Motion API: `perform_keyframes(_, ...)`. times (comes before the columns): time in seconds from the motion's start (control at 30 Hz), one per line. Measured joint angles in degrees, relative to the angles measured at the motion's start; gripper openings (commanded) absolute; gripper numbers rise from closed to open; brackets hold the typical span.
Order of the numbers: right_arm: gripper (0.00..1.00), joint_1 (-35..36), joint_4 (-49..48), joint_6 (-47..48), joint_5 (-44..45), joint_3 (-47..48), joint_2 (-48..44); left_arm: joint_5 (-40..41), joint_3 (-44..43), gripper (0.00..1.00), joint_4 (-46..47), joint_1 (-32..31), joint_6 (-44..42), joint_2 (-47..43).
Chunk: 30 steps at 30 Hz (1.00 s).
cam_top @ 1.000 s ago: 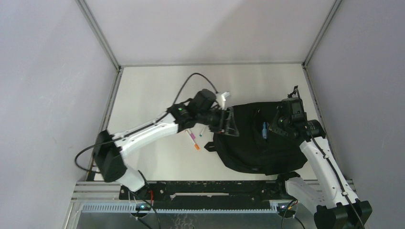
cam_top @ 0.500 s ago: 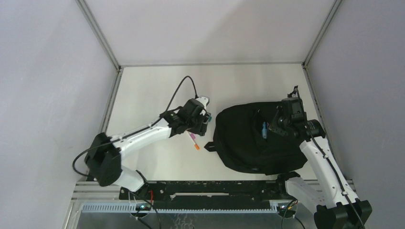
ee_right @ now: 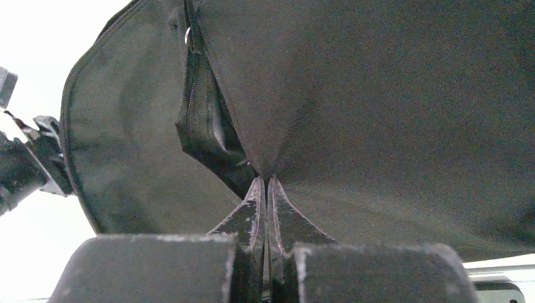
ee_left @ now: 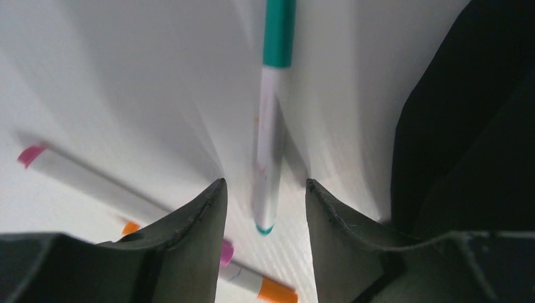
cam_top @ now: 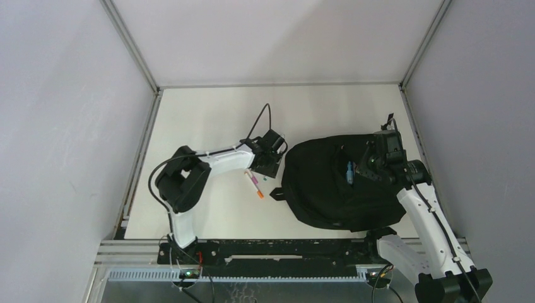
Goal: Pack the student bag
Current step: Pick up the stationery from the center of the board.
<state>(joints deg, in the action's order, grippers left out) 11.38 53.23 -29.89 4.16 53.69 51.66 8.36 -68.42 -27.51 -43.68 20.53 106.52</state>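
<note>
The student bag (cam_top: pixel 328 189) is a big black backpack lying right of centre, filling the right wrist view (ee_right: pixel 391 95). My right gripper (ee_right: pixel 265 181) is shut on a fold of its fabric beside the open zip slit (ee_right: pixel 202 126); from above this gripper (cam_top: pixel 368 166) sits over the bag's upper right. A blue item (cam_top: pixel 349 172) pokes from the slit. My left gripper (cam_top: pixel 267 166) hovers just left of the bag. In its wrist view, my left gripper (ee_left: pixel 263 187) is open, its fingers straddling the end of a white marker with a teal cap (ee_left: pixel 270 126) without touching it.
Two more markers lie on the white table by the left fingers: one with a pink cap (ee_left: pixel 69 172), one with orange ends (ee_left: pixel 255 283), both also seen from above (cam_top: pixel 255 184). Grey walls enclose the table (cam_top: pixel 208 120) on three sides.
The left arm drew back from the bag's left edge, folded its elbow and dropped over the markers, jaws narrowing slightly. The bag stayed as it was. The right arm held still.
</note>
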Motion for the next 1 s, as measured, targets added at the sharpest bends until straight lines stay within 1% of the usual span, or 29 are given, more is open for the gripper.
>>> perform_keyframes(0.03,0.00,-0.02,0.09,0.00,0.02,0.02,-0.11,0.00,-1.25,0.48,-0.02,0.00,0.11,1.09)
perform_keyframes(0.07,0.00,-0.02,0.15,0.00,0.04,0.02,-0.22,0.04,-2.23,0.43,0.04,0.00,0.31,2.03)
perform_keyframes(0.1,0.00,-0.04,0.17,0.00,0.04,0.00,-0.24,0.07,-3.30,0.33,0.00,0.00,0.44,2.86)
perform_keyframes(0.13,0.00,-0.04,0.17,0.00,0.07,0.02,-0.24,0.02,-4.22,0.27,0.09,0.00,0.52,3.52)
perform_keyframes(0.23,0.00,-0.04,0.20,0.00,0.09,0.02,-0.24,0.37,-5.62,0.10,0.35,0.07,0.94,4.74)
perform_keyframes(0.3,0.00,-0.04,0.24,0.02,0.09,0.00,-0.24,0.48,-5.77,0.01,0.48,0.13,1.31,4.83)
perform_keyframes(0.37,0.00,-0.11,0.24,0.02,0.09,0.00,-0.24,0.50,-5.77,0.00,0.48,0.20,1.55,4.83)
perform_keyframes(0.53,0.00,-0.15,0.22,0.02,0.02,0.00,-0.24,0.46,-5.68,0.00,-0.87,0.46,1.66,3.37)
perform_keyframes(0.6,0.00,-0.15,0.24,0.02,0.02,0.00,-0.24,0.44,-5.64,0.00,-2.19,0.66,1.95,0.44)
perform_keyframes(0.7,0.00,-0.15,0.24,0.02,0.04,0.00,-0.22,-0.55,-5.77,0.00,-3.52,0.74,2.01,-6.43)
perform_keyframes(0.83,0.00,-0.15,0.17,0.02,0.04,0.00,0.11,-6.25,-6.29,0.00,-3.48,0.85,3.21,-15.65)
perform_keyframes(1.0,0.00,-0.15,0.04,0.00,0.04,0.00,0.31,-14.93,-6.38,0.00,-1.18,-0.13,8.02,-20.24)
